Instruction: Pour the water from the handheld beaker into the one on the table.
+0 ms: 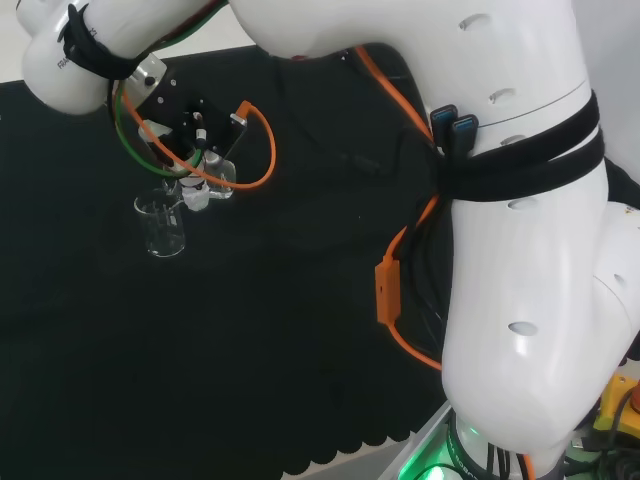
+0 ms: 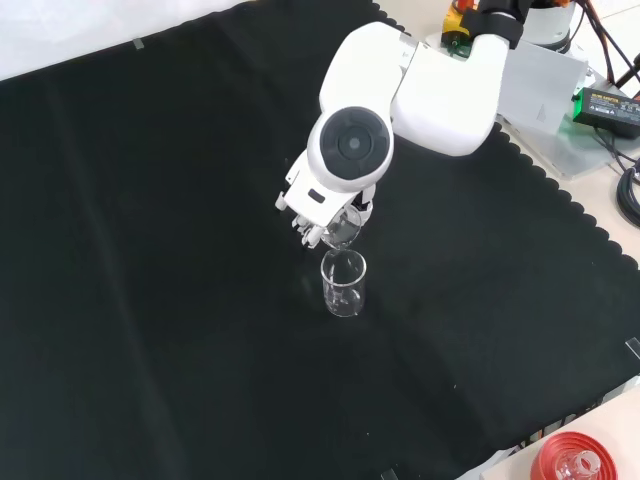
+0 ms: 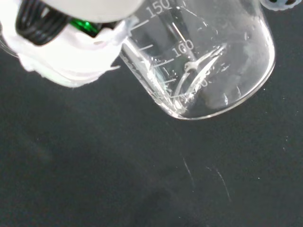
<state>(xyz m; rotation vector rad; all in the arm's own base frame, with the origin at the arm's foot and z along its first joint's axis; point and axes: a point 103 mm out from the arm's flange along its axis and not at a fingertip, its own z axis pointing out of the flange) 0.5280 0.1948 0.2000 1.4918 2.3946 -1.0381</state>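
In the front view the hand [image 2: 312,212] is closed around a clear beaker [image 2: 343,228] and holds it tilted, just above a second beaker [image 2: 343,284] that stands upright on the black counter [image 2: 150,300]. In the head view the standing beaker is left of the held one, both at far left

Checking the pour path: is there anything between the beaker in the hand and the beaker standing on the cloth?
Nothing: in the front view the held beaker hangs tilted directly above the standing beaker.
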